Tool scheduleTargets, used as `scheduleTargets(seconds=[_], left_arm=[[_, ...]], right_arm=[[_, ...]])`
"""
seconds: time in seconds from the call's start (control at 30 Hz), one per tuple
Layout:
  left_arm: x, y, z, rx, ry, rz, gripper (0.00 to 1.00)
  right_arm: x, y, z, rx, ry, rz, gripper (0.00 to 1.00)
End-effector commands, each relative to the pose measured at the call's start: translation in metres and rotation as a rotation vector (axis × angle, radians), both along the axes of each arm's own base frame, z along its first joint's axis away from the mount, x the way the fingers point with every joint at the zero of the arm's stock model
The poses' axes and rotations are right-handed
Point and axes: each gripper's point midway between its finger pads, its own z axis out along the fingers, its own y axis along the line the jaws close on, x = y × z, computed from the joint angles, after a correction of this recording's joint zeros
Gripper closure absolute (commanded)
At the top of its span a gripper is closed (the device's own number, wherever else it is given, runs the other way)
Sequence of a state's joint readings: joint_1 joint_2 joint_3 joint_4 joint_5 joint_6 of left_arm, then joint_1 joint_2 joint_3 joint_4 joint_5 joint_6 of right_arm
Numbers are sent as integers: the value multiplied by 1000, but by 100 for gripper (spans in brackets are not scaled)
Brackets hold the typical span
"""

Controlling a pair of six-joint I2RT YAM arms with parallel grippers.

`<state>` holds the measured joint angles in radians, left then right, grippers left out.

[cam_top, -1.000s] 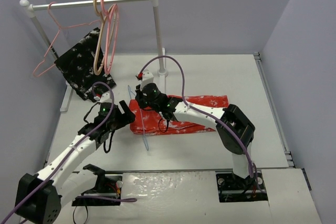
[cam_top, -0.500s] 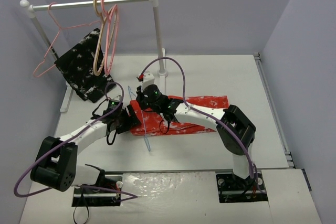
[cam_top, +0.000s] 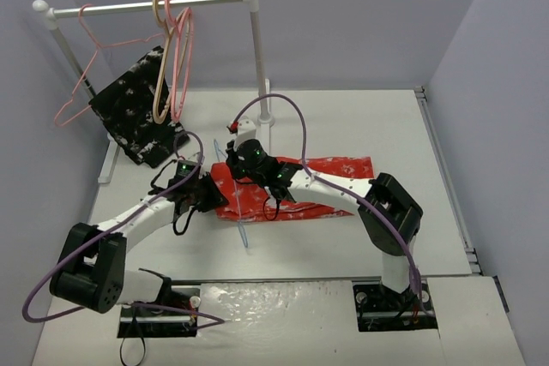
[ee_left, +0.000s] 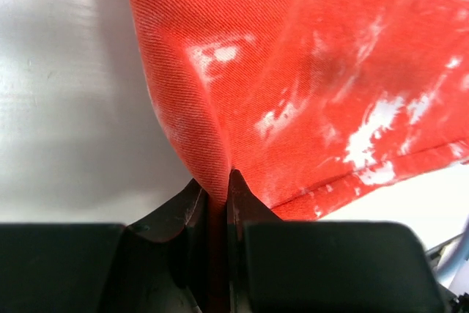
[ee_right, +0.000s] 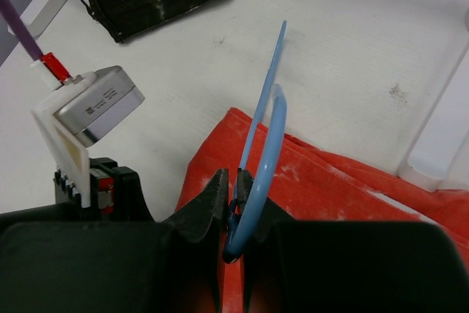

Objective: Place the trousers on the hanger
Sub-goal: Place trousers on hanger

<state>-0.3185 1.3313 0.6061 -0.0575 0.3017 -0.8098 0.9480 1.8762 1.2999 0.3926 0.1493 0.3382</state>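
The red-orange trousers (cam_top: pixel 330 179) lie folded flat on the table, running left to right. My left gripper (cam_top: pixel 212 198) is at their left end, shut on a pinched fold of the cloth (ee_left: pixel 218 181); the speckled trousers (ee_left: pixel 315 64) fill the left wrist view. My right gripper (cam_top: pixel 244 164) hovers over the same end, shut on the neck of the light-blue wire hanger (ee_right: pixel 262 133). The hanger's hook arcs up past the right gripper (ee_right: pixel 234 179), above the trousers (ee_right: pixel 344 181). A stretch of the hanger (cam_top: pixel 243 234) pokes out below the trousers' near edge.
A white clothes rail (cam_top: pixel 146 4) stands at the back left with pink and beige hangers (cam_top: pixel 176 53) and a thin pink wire hanger (cam_top: pixel 81 83). A black speckled garment (cam_top: pixel 133 113) lies beneath it. The rail's right post (cam_top: pixel 262 83) rises just behind the grippers.
My left gripper has slid right to the trousers' left end and shut on the cloth. The right gripper kept its hold on the hanger and shifted slightly.
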Motion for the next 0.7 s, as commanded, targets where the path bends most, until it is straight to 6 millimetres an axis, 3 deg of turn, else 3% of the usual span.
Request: scheduleTargets(seconds=[0.0, 0.23, 0.37, 0.67], left_arm=[[25, 1, 80, -19, -219, 6, 100], [27, 4, 165, -35, -399, 3, 100], [27, 1, 198, -79, -464, 8, 100], [20, -3, 232, -128, -550, -4, 100]], right_arm=[[17, -21, 84, 113, -132, -120, 100], [19, -55, 95, 100, -116, -264, 100], [17, -73, 96, 108, -97, -335, 100], [14, -96, 84, 86, -48, -419, 100]])
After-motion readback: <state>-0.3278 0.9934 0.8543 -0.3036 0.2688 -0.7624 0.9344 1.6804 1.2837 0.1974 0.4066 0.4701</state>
